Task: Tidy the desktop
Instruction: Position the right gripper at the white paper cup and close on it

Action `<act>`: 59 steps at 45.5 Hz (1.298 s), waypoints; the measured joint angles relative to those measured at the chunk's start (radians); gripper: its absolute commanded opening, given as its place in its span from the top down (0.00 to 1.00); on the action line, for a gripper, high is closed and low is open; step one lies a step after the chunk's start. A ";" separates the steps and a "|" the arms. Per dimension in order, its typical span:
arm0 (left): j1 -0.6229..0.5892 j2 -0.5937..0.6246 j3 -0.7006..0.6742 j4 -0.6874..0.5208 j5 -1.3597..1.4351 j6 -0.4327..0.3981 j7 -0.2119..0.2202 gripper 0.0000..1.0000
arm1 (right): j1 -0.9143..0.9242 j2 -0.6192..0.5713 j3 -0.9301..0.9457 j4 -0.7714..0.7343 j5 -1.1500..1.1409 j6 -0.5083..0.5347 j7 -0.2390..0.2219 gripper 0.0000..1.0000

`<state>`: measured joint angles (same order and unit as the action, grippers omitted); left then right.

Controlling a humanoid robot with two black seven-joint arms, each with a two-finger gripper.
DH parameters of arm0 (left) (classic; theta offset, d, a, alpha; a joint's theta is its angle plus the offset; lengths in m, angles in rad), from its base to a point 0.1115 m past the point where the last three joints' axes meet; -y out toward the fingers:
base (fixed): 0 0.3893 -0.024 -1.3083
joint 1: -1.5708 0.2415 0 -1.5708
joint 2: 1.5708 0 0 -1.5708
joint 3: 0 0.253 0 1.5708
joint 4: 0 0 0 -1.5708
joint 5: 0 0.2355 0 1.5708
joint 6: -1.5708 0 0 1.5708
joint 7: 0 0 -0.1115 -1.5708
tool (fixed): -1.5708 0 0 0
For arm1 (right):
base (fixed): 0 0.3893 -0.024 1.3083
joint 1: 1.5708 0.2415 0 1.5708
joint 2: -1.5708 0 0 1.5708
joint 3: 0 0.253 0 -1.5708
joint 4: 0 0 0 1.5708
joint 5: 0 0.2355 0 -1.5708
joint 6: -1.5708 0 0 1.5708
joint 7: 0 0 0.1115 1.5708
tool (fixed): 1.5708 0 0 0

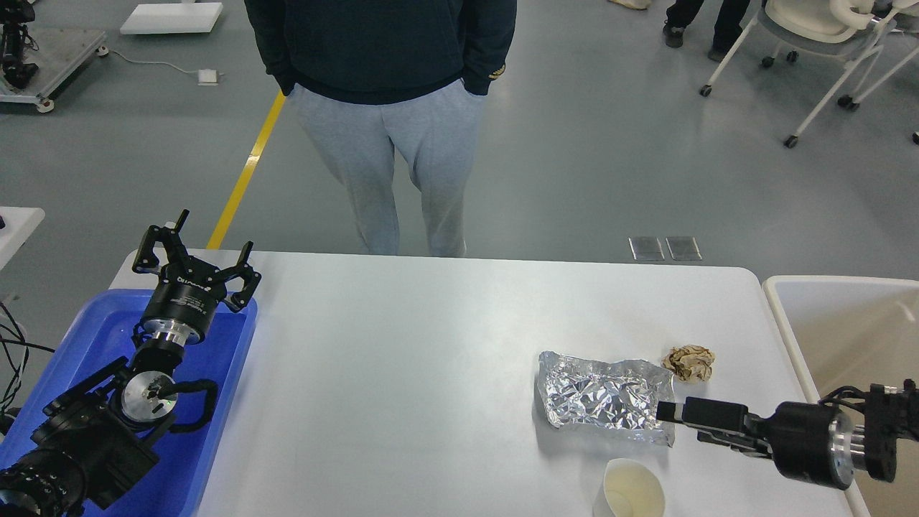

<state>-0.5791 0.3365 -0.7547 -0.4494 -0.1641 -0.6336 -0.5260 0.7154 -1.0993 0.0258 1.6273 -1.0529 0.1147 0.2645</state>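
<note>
The white desktop [402,373] carries a crumpled silver foil sheet [603,397], a small brown paper ball [689,362] and a white paper cup [632,492] at its front edge. My right gripper [665,412] is tilted down above the desktop, seen side-on, with its tip at the foil's right edge. Its fingers cannot be told apart. My left gripper [214,233] is open and empty, raised over the far end of the blue tray [222,402].
An off-white bin [826,301] with a beige inside stands just off the desktop's right edge. A person [388,108] stands close behind the far edge. Wheeled chairs [818,43] are at the back right.
</note>
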 measured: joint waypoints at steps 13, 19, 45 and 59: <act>-0.001 0.000 0.000 0.000 0.000 -0.001 0.000 0.00 | 0.046 -0.001 -0.124 0.002 -0.101 -0.004 -0.011 0.00; -0.001 0.000 0.000 0.000 0.000 -0.002 0.000 0.00 | 0.055 0.007 -0.146 0.001 -0.100 -0.003 -0.039 0.00; -0.001 0.000 0.000 0.000 0.000 -0.002 0.000 0.00 | 0.127 0.089 -0.178 0.008 0.129 0.097 -0.250 0.00; -0.001 0.001 0.000 0.000 0.000 -0.002 0.000 0.00 | 0.184 0.132 -0.207 0.004 0.105 0.110 -0.257 0.00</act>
<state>-0.5799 0.3370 -0.7547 -0.4494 -0.1641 -0.6351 -0.5261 0.8997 -0.9676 -0.1814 1.6309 -0.9482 0.2246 0.0079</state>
